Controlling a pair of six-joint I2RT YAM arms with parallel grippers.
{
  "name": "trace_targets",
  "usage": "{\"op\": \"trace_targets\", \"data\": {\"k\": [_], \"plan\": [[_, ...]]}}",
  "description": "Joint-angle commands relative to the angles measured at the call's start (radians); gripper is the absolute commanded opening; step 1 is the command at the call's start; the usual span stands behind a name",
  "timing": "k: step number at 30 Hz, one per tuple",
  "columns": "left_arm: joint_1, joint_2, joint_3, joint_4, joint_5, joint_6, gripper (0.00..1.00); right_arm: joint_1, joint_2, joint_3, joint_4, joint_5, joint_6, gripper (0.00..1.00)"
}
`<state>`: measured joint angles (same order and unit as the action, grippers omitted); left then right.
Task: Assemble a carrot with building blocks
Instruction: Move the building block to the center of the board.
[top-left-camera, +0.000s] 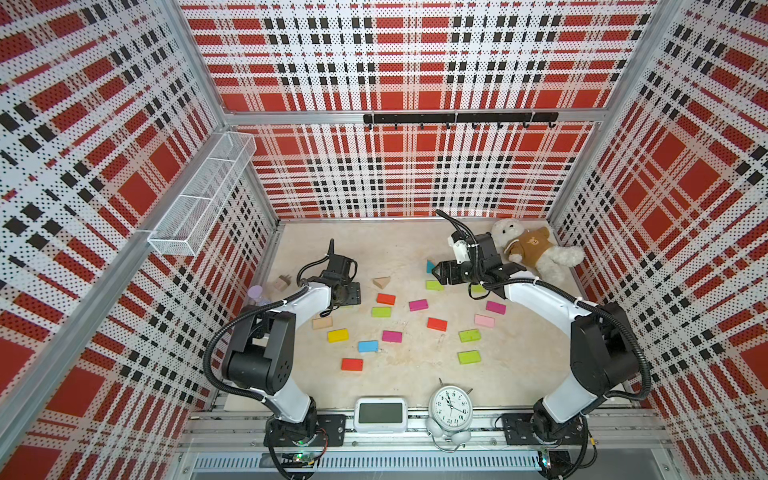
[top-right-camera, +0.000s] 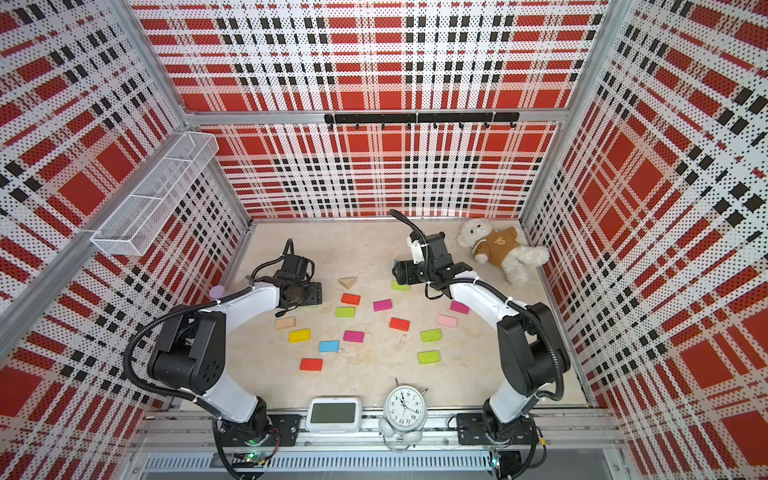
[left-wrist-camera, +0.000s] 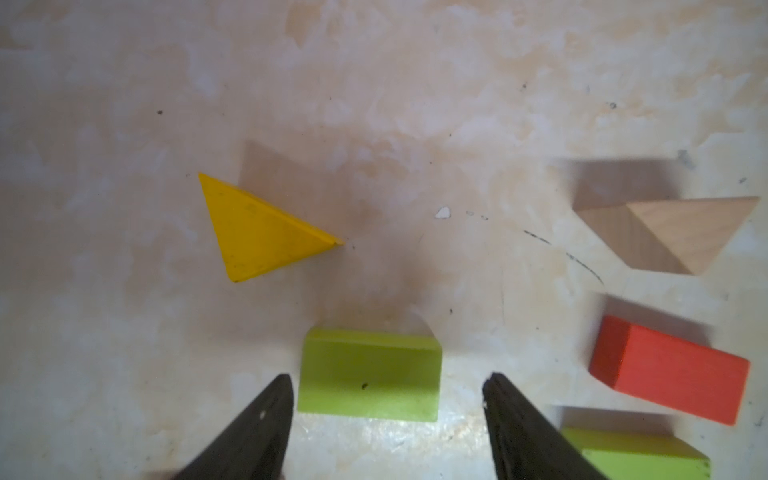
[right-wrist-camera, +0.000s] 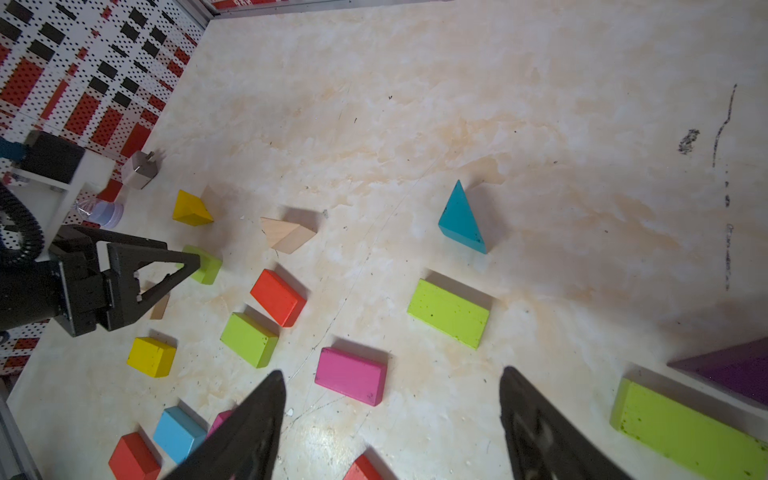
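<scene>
The building blocks lie scattered over the beige table (top-left-camera: 415, 374) in both top views: red-orange (top-left-camera: 385, 299), lime (top-left-camera: 381, 311), magenta (top-left-camera: 418, 305), blue (top-left-camera: 368, 346), yellow (top-left-camera: 338, 335) and a wooden wedge (top-left-camera: 381, 282). My left gripper (left-wrist-camera: 390, 377) points down at a slant, open, its fingers on either side of a lime block (left-wrist-camera: 370, 374) with a gap on each side. Just beyond that block lies a yellow wedge (left-wrist-camera: 257, 232). My right gripper (right-wrist-camera: 390, 374) hovers open and empty above the table near a magenta block (right-wrist-camera: 351, 376), a lime block (right-wrist-camera: 449, 311) and a teal wedge (right-wrist-camera: 461, 220).
A teddy bear (top-left-camera: 536, 249) lies at the back right behind the right arm. An alarm clock (top-left-camera: 451, 405) and a digital display (top-left-camera: 380, 414) stand at the front edge. A lilac hourglass (top-left-camera: 259, 295) and a beige plug cube (top-left-camera: 282, 284) sit by the left wall.
</scene>
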<state>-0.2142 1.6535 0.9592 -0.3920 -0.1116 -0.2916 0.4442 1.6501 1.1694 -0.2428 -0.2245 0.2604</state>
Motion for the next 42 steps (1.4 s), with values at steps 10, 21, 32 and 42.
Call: {"op": "trace_targets", "data": {"k": [10,21,32,42], "plan": [[0.012,0.07,0.057,-0.093,-0.008,0.001,0.77,0.007,0.046,0.042,0.013,-0.039,0.017,0.81],[0.002,0.131,0.113,-0.125,-0.009,0.005,0.69,0.007,0.057,0.046,0.011,-0.052,0.024,0.81],[0.001,0.179,0.155,-0.13,-0.002,0.004,0.63,0.019,0.069,0.056,-0.003,-0.064,0.028,0.8],[-0.022,0.194,0.197,-0.156,0.003,-0.003,0.75,0.051,0.093,0.077,-0.024,-0.051,0.039,0.79]]}}
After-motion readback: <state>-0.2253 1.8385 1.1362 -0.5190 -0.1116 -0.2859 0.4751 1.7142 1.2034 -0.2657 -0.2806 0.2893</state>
